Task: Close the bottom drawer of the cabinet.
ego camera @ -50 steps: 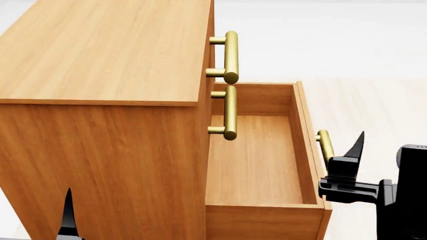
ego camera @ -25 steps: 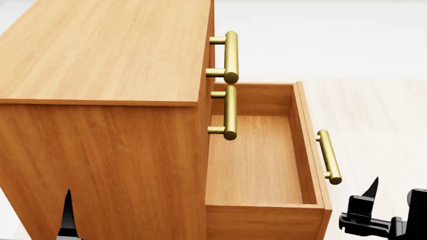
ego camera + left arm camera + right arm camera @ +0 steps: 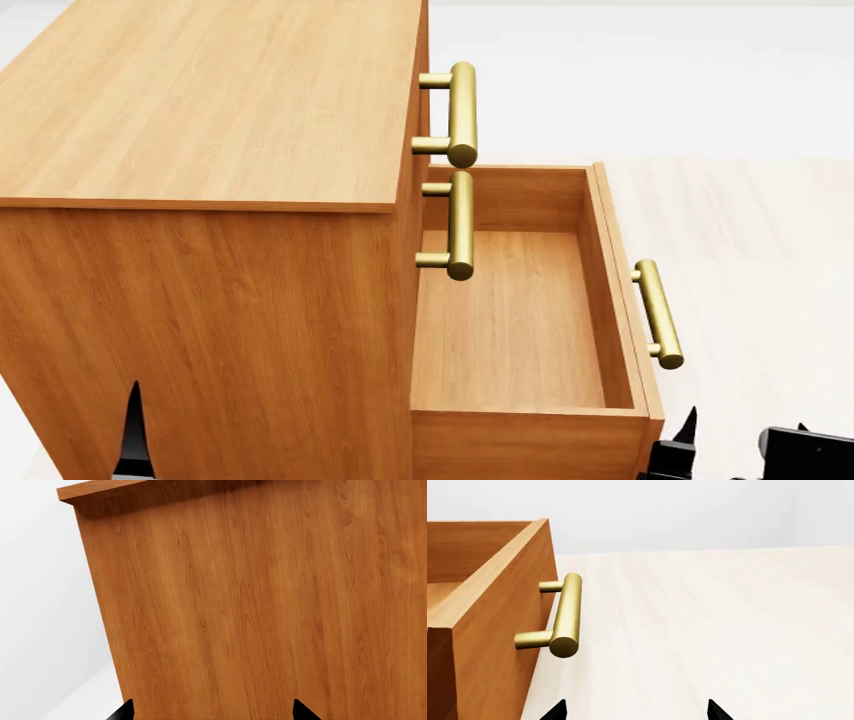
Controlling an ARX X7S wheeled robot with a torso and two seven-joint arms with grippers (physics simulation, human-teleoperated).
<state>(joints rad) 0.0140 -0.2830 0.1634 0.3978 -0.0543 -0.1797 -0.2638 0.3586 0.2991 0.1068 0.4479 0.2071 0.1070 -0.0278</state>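
Note:
The cabinet (image 3: 214, 110) fills the left of the head view. Its bottom drawer (image 3: 514, 320) stands pulled far out and empty, with its brass bar handle (image 3: 657, 313) on the front. My right gripper (image 3: 727, 452) is low at the view's bottom right, just off the drawer's front corner, below the handle and not touching it. In the right wrist view my right gripper (image 3: 636, 711) is open and empty over the floor, with the drawer (image 3: 494, 630) and its handle (image 3: 566, 615) ahead to one side. My left gripper (image 3: 213, 712) is open against the cabinet's side panel (image 3: 267, 605), and it also shows in the head view (image 3: 134, 440).
The two upper drawers are shut, and their brass handles (image 3: 461, 112) (image 3: 459, 225) overhang the open drawer. Pale wooden floor (image 3: 761, 250) spreads to the right of the cabinet. A white wall lies beyond.
My right gripper has dropped from beside the bottom drawer's handle to the bottom edge of the head view. The drawer and my left gripper have not moved.

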